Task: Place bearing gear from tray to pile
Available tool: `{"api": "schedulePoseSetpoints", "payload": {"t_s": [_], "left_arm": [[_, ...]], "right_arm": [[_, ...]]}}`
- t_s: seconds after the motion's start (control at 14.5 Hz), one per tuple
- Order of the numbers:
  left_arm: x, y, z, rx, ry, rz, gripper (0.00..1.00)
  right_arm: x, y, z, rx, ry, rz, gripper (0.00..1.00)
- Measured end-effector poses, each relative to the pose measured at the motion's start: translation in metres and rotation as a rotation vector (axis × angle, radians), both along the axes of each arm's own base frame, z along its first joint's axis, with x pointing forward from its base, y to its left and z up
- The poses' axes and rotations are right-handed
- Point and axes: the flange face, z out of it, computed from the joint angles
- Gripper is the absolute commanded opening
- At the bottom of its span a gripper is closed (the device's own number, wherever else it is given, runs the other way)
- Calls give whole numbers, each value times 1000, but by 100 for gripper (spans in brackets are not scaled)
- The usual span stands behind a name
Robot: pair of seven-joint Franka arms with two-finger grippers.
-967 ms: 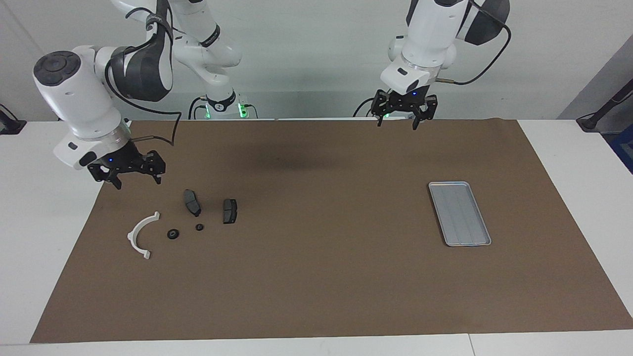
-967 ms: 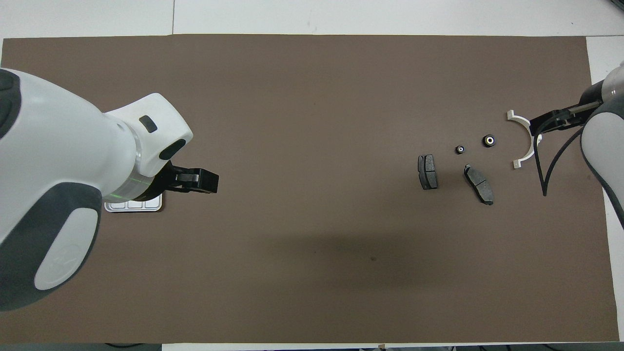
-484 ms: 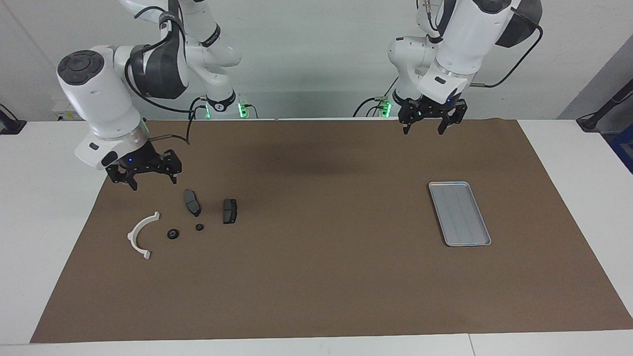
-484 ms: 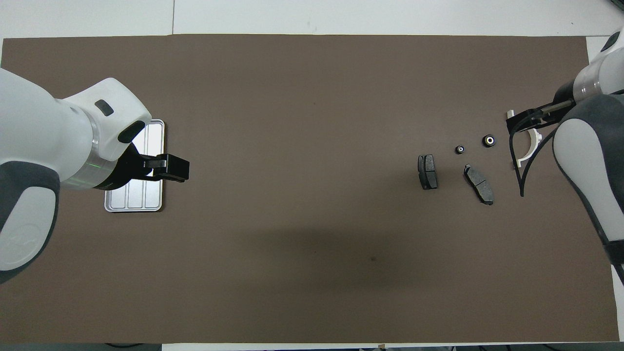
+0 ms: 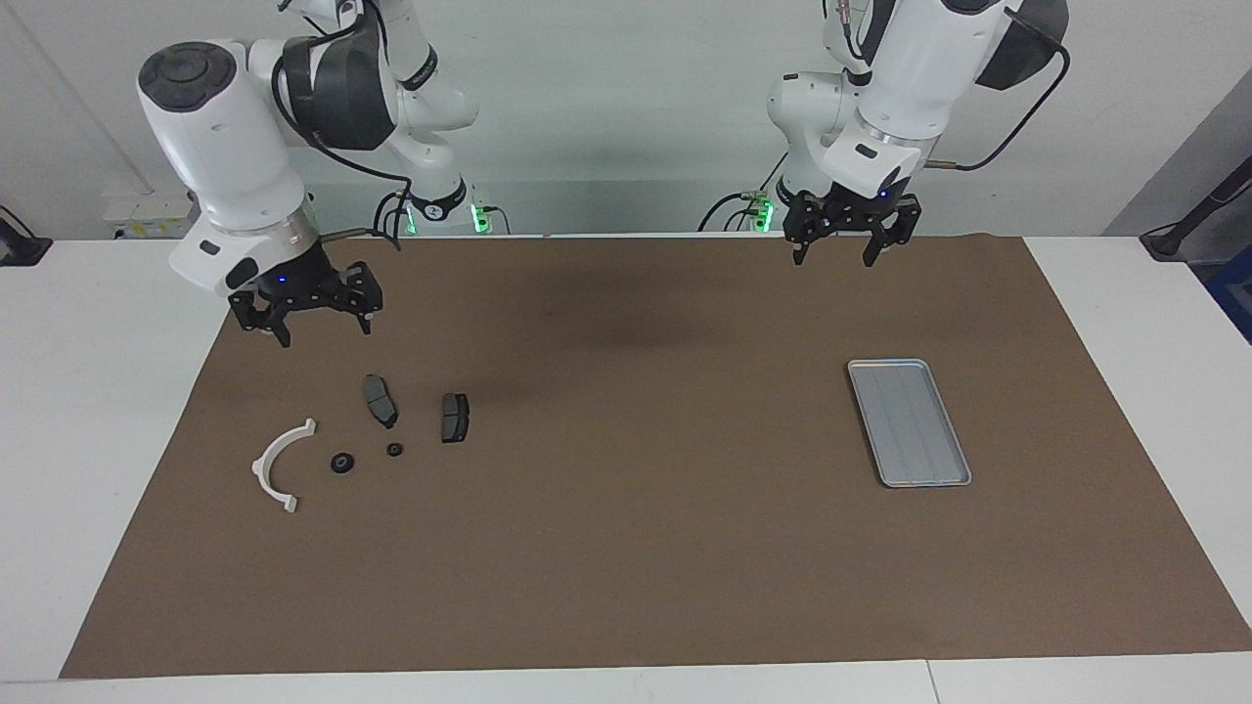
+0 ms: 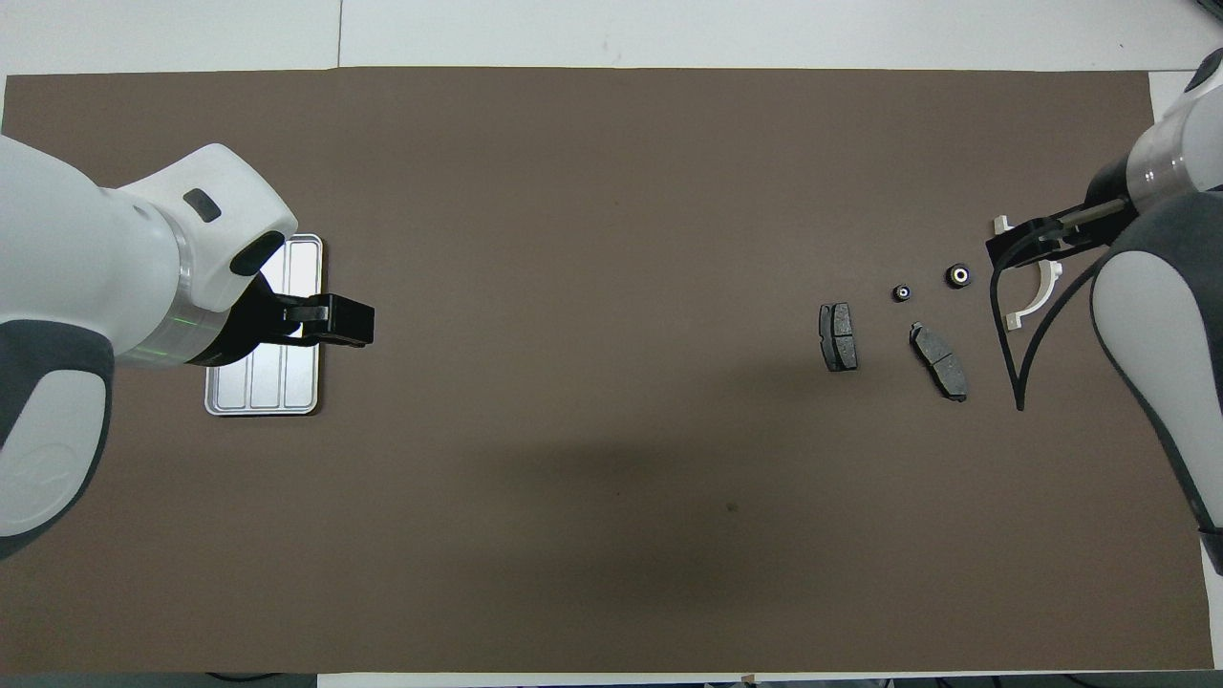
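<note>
The silver-grey ridged tray (image 5: 910, 422) lies toward the left arm's end of the table with nothing in it; the overhead view (image 6: 263, 387) shows it partly under the left arm. The pile lies toward the right arm's end: a white half-ring bracket (image 5: 282, 464) (image 6: 1046, 282), two dark brake pads (image 5: 380, 401) (image 5: 454, 418), and between them two small black bearing gears (image 5: 342, 462) (image 5: 394, 450), which also show from overhead (image 6: 958, 276) (image 6: 901, 292). My right gripper (image 5: 326, 330) is open and empty, in the air over the mat beside the pile. My left gripper (image 5: 833, 256) is open and empty, high up.
A brown mat (image 5: 626, 548) covers most of the white table. The left arm's wrist (image 6: 191, 258) hangs over the tray in the overhead view. The right arm's black cable (image 6: 1018, 363) loops over the mat beside the bracket.
My right gripper has risen and shifted inward, toward the middle of the table. My left gripper has shifted toward its own end of the table, uncovering more of the tray from overhead.
</note>
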Motion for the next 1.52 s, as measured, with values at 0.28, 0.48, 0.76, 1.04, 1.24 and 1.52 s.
{"api": "schedulePoseSetpoints", "payload": {"t_s": [0.28,0.48,0.76,1.04,1.24,1.52], "left_arm": [[18,55,2,-1,-20,-16,100],[30,103,5,0,-42,-39,100],[35,141,7,3,-52,-43,100],[35,139,8,3,-56,-45,100],[35,140,14,2,-67,-41,100],[36,152,17,1,-74,-19,100]], "right_arm": [[-18,-26,12,-1,20,-45,100],[-23,-31,7,-1,52,-53,100],[-28,-28,3,28,98,-58,100],[-30,-31,6,41,91,-83,100],[-31,-31,9,42,86,-87,100],[-30,-31,10,42,79,-96,100]]}}
